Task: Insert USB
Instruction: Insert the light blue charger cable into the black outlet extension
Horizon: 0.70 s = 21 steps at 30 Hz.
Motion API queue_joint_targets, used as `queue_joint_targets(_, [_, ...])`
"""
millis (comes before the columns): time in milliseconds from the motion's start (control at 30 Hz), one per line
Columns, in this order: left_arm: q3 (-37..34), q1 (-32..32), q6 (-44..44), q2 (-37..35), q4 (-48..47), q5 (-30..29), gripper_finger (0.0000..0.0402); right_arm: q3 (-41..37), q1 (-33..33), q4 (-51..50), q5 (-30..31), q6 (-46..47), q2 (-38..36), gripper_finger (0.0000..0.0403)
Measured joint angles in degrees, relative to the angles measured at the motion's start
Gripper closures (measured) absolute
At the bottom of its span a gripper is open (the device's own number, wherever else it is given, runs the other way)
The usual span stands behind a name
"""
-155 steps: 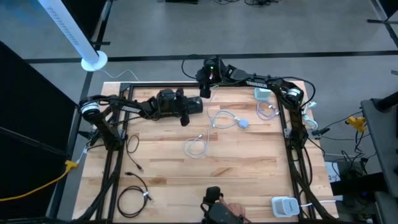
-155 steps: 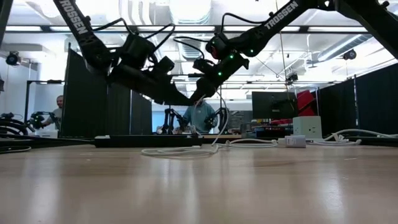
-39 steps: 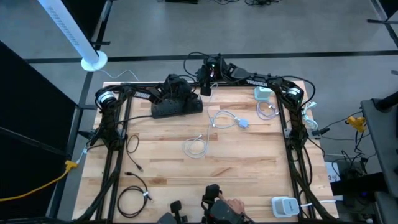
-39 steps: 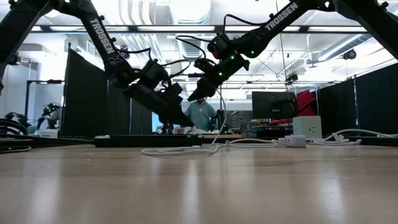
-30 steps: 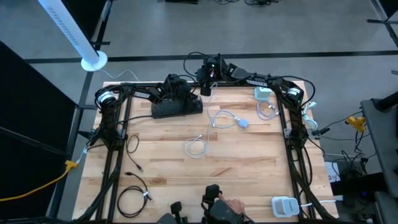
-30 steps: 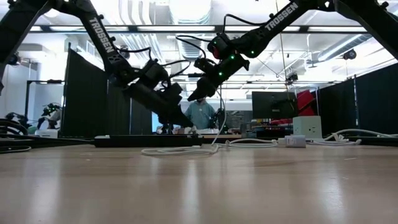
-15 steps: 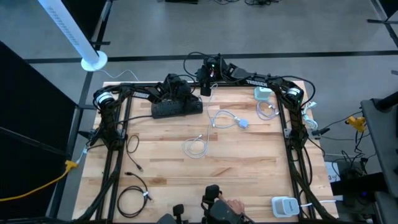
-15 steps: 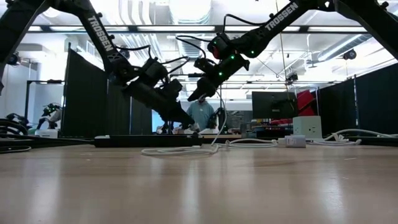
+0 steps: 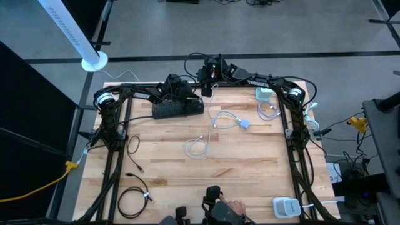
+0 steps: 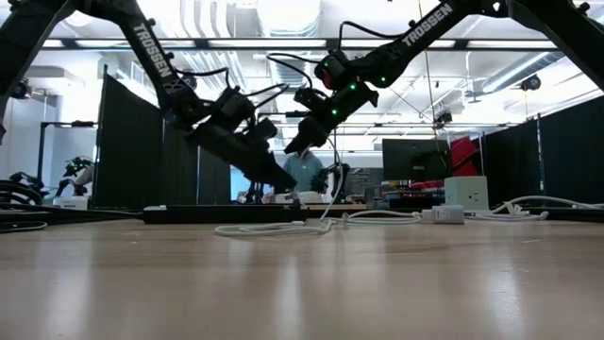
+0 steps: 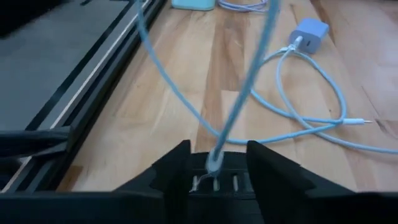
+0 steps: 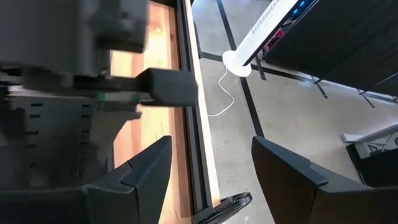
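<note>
The left tool point(image 11: 214, 163) hangs low over the black power strip point(image 9: 178, 108) near the far edge of the wooden counter point(image 9: 206, 169); its two dark fingers point(image 11: 171, 165) stand spread on either side of a pale USB plug point(image 11: 214, 165), which sits upright in the strip, apparently seated in a port, though the view there is too soft to be sure; the fingers do not appear to touch the plug; the light blue cable point(image 11: 249, 81) rises from the plug and runs across the counter toward a small light blue charger point(image 11: 309, 31); in the high view that cable point(image 9: 224, 120) loops between the strip and the charger point(image 9: 244, 124), with another coil point(image 9: 197, 146) nearer the middle; the right tool point(image 12: 205, 168) is raised above the counter's far edge just beside the strip, its fingers spread with nothing between them.
</note>
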Motion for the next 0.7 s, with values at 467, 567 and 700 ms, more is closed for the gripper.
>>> queue_joint_targets(467, [0.00, -1.25, 2.17, 0.17, 0.00, -3.33, 0.0344, 0.00, 0.38, 0.06, 0.00, 0.04, 0.00, 0.0194])
queue_joint_targets(567, [0.00, -1.28, 2.04, 0.20, -0.03, -2.73, 0.0389, 0.00, 0.51, 0.06, 0.00, 0.07, 0.00, 0.0196])
queue_joint_targets(700, [0.00, -1.35, 1.18, 0.20, 0.01, -2.47, 0.0394, 0.00, 0.75, 0.07, 0.02, 0.08, 0.00, 0.0196])
